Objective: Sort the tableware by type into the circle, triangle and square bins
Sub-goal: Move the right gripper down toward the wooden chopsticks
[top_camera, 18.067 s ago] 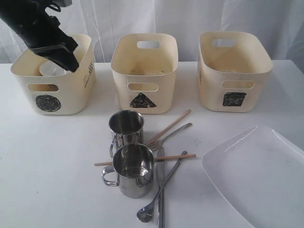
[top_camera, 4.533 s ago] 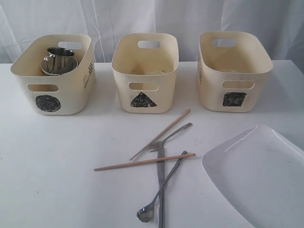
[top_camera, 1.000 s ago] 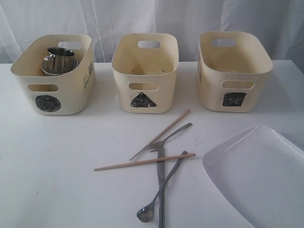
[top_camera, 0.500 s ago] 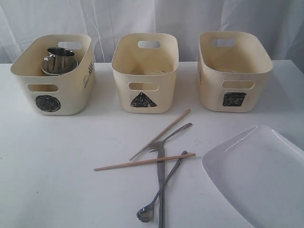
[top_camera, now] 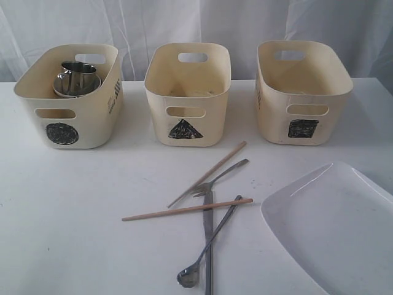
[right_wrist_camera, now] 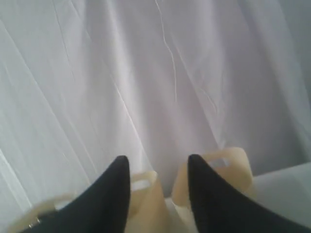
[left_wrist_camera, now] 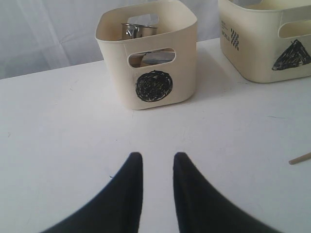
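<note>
We are seeing a steel mug (top_camera: 78, 72) sitting in the circle bin (top_camera: 92, 123), while the chopsticks (top_camera: 172, 212), fork (top_camera: 224, 174), knife (top_camera: 208, 279) and spoon (top_camera: 187, 278) are lying crossed at six o'clock from the triangle bin (top_camera: 187, 98), with the plate (top_camera: 331, 227) at four o'clock. Our left gripper (left_wrist_camera: 158, 162) and right gripper (right_wrist_camera: 158, 167) are both hanging with jaws parted, gripping nothing.

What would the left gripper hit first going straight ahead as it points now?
Likely the circle-marked bin, dead ahead of the left gripper across the table; if it is angled down, the table first.
</note>
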